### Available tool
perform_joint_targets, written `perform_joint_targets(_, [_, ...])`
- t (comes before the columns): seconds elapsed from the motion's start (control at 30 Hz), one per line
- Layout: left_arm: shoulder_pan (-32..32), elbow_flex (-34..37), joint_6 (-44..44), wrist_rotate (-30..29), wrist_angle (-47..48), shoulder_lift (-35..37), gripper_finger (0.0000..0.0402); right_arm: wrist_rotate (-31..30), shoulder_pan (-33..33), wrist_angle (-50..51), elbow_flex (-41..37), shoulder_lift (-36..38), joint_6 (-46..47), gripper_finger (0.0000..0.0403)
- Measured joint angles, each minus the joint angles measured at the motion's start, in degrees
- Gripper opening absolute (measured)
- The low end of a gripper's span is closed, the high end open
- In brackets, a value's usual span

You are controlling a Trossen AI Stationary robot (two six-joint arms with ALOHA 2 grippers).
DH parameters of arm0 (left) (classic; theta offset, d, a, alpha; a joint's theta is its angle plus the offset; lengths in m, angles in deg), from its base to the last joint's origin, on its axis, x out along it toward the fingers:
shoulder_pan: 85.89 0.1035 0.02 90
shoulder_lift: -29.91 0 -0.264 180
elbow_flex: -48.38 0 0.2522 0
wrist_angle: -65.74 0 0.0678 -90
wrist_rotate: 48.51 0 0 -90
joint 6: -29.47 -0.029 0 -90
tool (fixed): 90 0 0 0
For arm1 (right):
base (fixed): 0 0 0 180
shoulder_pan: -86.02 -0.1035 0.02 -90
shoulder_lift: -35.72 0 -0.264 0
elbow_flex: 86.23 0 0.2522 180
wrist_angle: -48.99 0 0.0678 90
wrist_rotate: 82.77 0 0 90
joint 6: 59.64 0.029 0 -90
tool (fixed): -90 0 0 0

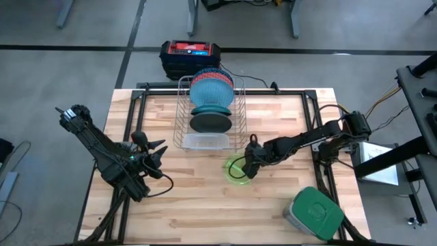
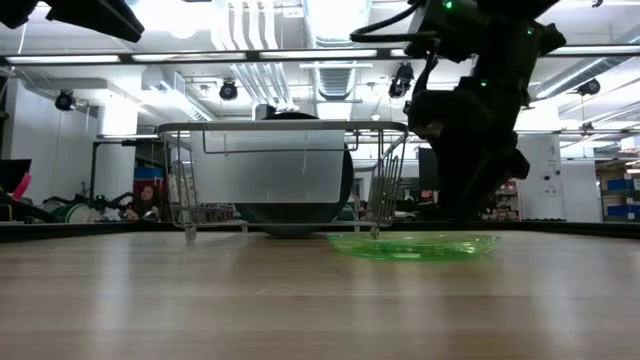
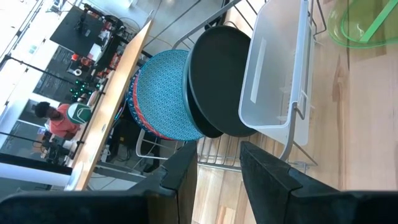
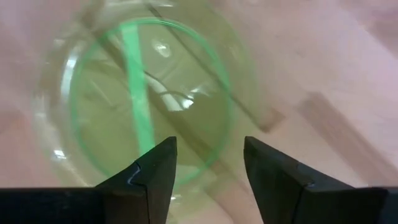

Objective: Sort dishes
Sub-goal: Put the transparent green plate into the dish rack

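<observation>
A translucent neon-green dish (image 1: 237, 170) lies flat on its base on the wooden table, in front of the wire rack (image 1: 208, 113); the low view shows the dish (image 2: 415, 245) as shallow. In the rack a blue-patterned plate (image 1: 210, 87), a light blue one and a dark plate (image 1: 208, 123) stand on edge behind a white tub (image 1: 205, 141). My right gripper (image 1: 250, 162) hangs open over the dish's right part, pointing steeply down; in its wrist view the gripper (image 4: 208, 165) has the dish's rim (image 4: 227, 109) below the gap. My left gripper (image 1: 156, 154) waits open at the table's left, aimed at the rack. My right gripper stands open over the green dish's rim; I cannot tell whether its fingertips touch the dish. The dish lies flat on the table.
A grey container with a green lid (image 1: 315, 213) sits at the table's near right corner. A black and red box (image 1: 190, 56) stands on the floor behind the table's far edge. Bare wood lies in front of the rack and along the near edge. A person shows far off in the left wrist view.
</observation>
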Motion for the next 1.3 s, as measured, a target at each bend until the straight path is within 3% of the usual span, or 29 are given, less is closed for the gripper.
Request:
perform_joint_targets(0.17, [0.0, 0.0, 0.0, 0.0, 0.0, 0.0, 0.0111, -2.5, 0.1, 5.7, 0.4, -0.2, 0.5, 0.018])
perform_joint_targets(0.83, [0.0, 0.0, 0.0, -0.4, -0.2, 0.0, 0.0111, 0.5, 0.1, -2.9, -0.2, -6.6, 0.5, 0.0159])
perform_joint_targets(1.03, [0.0, 0.0, 0.0, -0.4, -0.2, 0.0, 0.0111, -0.7, 0.1, -2.7, -0.3, -6.5, -1.5, 0.012])
perform_joint_targets(1.3, [0.0, 0.0, 0.0, -0.4, -0.2, 0.0, 0.0111, -2.2, 0.1, -2.5, -0.4, -6.2, -2.7, 0.003])
